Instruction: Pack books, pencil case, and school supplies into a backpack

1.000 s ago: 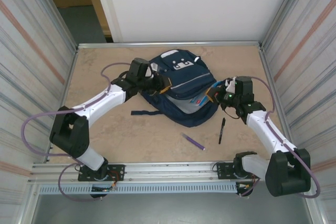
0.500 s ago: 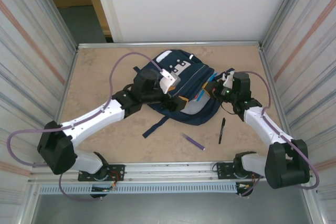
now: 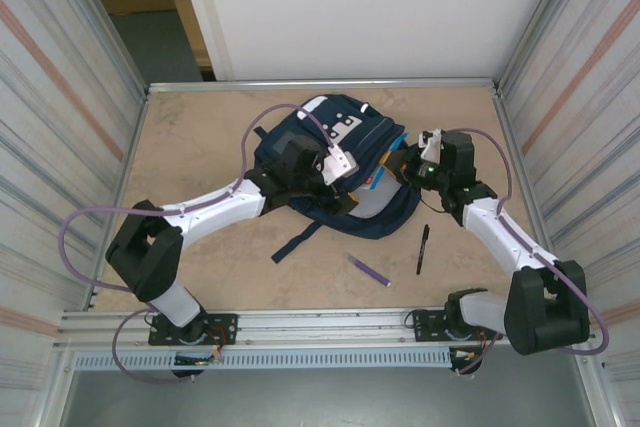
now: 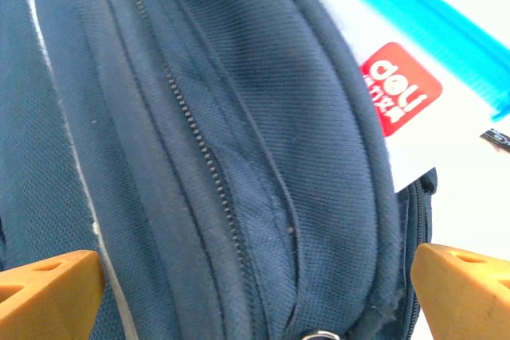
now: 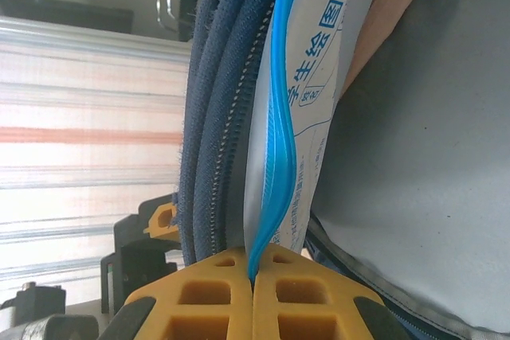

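Note:
The navy backpack (image 3: 345,152) lies at the table's middle, its mouth facing right. My left gripper (image 3: 336,164) hovers over its top, open, with its orange fingertips (image 4: 48,292) spread wide on either side of a zipped pocket (image 4: 239,157). My right gripper (image 5: 253,276) is shut on the blue edge of the light-blue-and-white booklet (image 5: 307,77), which stands in the backpack's mouth (image 3: 392,162). A salmon-pink edge of the pencil case (image 5: 386,13) shows behind the booklet. The booklet's red label (image 4: 401,89) sticks out past the backpack. The black pen (image 3: 423,248) and purple pen (image 3: 369,269) lie on the table.
A dark strap (image 3: 300,239) trails from the backpack towards the near edge. Metal walls (image 3: 90,97) close in both sides, with a rail (image 3: 320,322) along the front. Bare tabletop (image 3: 200,137) lies left of the backpack.
My left gripper has opened wide and moved a little right and towards the front, over the backpack. The backpack has shifted and bunched up. The right gripper, still shut, has risen slightly towards the back.

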Robot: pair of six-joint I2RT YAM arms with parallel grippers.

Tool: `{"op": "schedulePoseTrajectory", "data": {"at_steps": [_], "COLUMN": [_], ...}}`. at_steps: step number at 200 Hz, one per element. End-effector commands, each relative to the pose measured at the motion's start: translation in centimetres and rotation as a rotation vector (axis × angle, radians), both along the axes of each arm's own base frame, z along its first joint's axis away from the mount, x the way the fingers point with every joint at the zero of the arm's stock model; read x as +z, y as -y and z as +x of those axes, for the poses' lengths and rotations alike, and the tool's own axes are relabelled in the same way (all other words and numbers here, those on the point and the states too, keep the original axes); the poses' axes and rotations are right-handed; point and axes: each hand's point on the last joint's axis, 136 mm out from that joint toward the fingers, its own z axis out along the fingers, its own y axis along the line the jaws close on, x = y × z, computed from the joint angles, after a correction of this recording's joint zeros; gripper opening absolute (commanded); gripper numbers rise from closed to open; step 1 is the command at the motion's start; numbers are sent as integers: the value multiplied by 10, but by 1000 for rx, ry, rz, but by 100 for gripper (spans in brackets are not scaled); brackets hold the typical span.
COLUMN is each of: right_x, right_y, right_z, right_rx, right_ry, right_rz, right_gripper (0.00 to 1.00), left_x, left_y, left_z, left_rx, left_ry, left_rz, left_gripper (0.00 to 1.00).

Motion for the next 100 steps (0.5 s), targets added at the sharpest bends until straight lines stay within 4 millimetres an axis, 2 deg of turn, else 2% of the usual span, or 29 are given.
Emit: {"op": "schedulePoseTrajectory", "data": {"at_steps": [1, 9, 23, 43, 52, 69, 80, 100], "right_x": [35, 35, 36, 31, 24, 3, -11, -20], "right_y": [-16, -19, -20, -17, -14, -1, 7, 8], "right_z": [3, 3, 3, 3, 3, -1, -6, -14], "right_rx": [87, 96, 99, 83, 70, 39, 26, 37], "right_ry": [120, 120, 117, 107, 80, 8, -30, -55], "right_rz": [34, 37, 38, 23, -6, -125, -195, -201], "right_gripper": [0, 0, 0, 0, 0, 0, 0, 0], "left_x": [19, 15, 10, 5, 11, 36, 49, 64], "left_y": [2, -3, -9, -8, -7, -7, -8, -8], "left_z": [0, 8, 22, 26, 25, 22, 19, 17], "left_rx": [-21, 29, 97, 76, 66, 68, 64, 59], "left_ry": [73, 90, 108, 133, 146, 174, 193, 219], "left_rz": [-26, -6, 41, 70, 62, 7, -27, -49], "left_gripper": [99, 93, 72, 45, 33, 6, 0, 0]}}
